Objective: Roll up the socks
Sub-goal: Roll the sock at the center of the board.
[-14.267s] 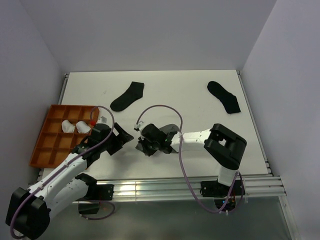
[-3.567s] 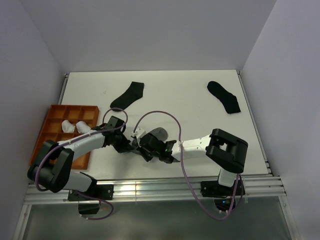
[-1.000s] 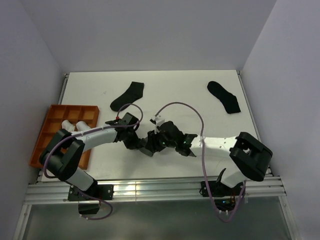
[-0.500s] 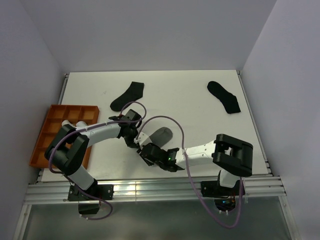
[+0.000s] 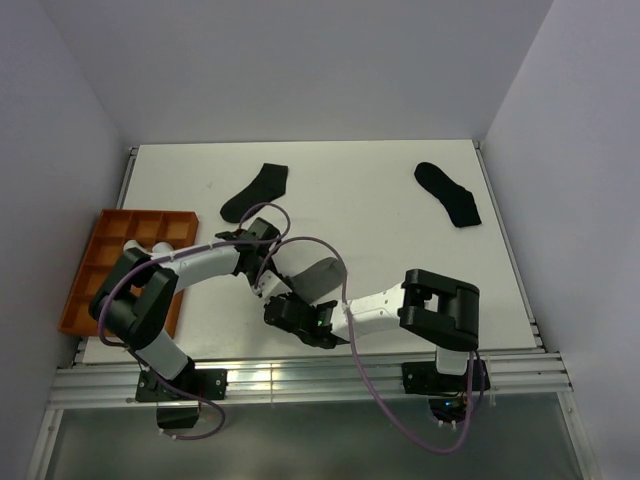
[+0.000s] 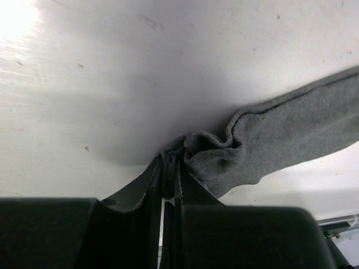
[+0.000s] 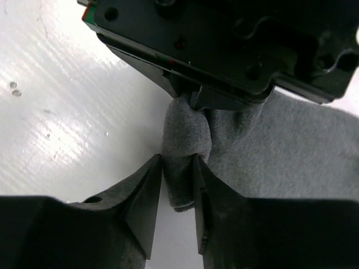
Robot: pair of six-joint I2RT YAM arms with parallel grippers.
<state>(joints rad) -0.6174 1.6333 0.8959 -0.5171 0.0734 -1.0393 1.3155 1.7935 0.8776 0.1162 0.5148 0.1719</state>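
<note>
White table (image 5: 400, 250) boxed by plain walls (image 5: 300, 70). Grey sock (image 5: 318, 275) lies near the front centre. Left gripper (image 6: 168, 180) is clamped on its bunched end, and right gripper (image 7: 178, 190) is closing around the same fold. Tray (image 5: 88, 290) overhangs the left edge. Two black socks (image 5: 256, 193) (image 5: 449, 193) lie near the far edge, with bare surface between them and the grippers.

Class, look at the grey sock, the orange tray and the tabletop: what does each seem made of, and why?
Grey sock: soft knitted fabric, matte, slightly fuzzy; it bunches into folds.
Orange tray: probably moulded plastic; uniform colour, thin dividers.
Tabletop: hard, smooth white surface, semi-glossy; bright glare, small scuffs; exact material unclear.
</note>
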